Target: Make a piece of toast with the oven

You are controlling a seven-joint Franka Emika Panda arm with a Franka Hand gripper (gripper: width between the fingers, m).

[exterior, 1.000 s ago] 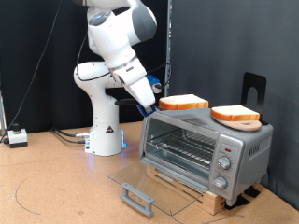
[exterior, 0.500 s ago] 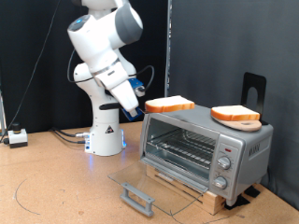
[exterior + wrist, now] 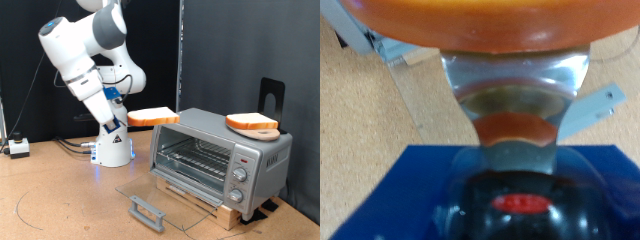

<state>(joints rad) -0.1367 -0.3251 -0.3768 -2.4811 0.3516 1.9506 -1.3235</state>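
Note:
The silver-grey oven stands at the exterior view's right on a wooden base. Its glass door lies open and flat in front, and the wire rack inside shows bare. My gripper is shut on a spatula that carries a piece of toast and holds it level in the air, just left of the oven's top left corner. In the wrist view the toast's orange-brown crust fills the top, above a shiny metal spatula. A second slice lies on a tan wooden board on the oven's top.
The robot's white base stands behind and left of the oven. A black stand rises behind the oven's right end. A small white box and cables lie at the far left on the brown table.
The arm has swung toward the exterior view's left with the toast. The slice was already on the spatula in the gripper and now hangs in the air beside the oven's left corner.

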